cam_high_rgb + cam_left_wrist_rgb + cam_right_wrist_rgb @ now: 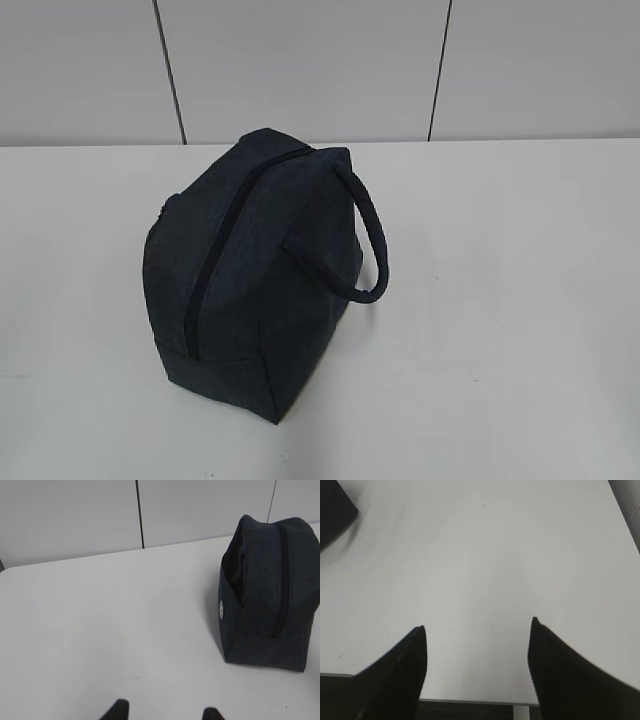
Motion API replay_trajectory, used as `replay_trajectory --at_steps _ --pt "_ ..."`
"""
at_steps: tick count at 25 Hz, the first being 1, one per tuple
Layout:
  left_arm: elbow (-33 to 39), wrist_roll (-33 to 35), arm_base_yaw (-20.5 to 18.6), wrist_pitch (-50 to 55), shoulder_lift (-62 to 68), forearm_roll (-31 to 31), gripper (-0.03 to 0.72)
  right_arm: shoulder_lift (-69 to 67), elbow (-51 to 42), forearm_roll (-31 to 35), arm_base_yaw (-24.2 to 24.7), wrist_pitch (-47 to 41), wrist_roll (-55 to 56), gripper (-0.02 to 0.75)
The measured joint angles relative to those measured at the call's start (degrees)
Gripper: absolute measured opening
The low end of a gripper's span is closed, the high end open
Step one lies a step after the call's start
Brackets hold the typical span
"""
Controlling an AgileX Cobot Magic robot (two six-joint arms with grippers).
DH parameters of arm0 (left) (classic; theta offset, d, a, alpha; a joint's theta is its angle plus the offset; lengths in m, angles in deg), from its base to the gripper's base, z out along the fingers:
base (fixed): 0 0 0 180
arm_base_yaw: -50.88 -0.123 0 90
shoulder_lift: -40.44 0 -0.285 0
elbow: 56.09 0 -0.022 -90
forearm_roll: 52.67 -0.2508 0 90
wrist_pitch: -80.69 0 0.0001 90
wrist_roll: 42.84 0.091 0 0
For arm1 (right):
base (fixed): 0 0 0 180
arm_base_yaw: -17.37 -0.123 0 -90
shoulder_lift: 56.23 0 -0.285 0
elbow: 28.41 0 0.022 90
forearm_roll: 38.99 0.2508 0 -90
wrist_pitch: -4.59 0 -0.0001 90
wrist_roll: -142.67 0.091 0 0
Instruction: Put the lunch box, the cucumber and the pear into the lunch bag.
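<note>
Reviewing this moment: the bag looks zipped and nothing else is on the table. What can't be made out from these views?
- Lunch bag contents: zipper closed, the fabric hides the inside in every view.
- Small white mark on the bag's end, left wrist view: too small to read.
- Left gripper: only the fingertips show, cut by the bottom edge.
- Bag in the right wrist view: only a corner, cut by the frame.
</note>
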Motion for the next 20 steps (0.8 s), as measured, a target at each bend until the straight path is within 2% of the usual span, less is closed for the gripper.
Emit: replay_trajectory --at_steps 20 --pt "0.0 0.0 0.0 0.0 0.0 0.0 0.276 0.0 0.0 0.0 0.0 0.0 0.0 0.498"
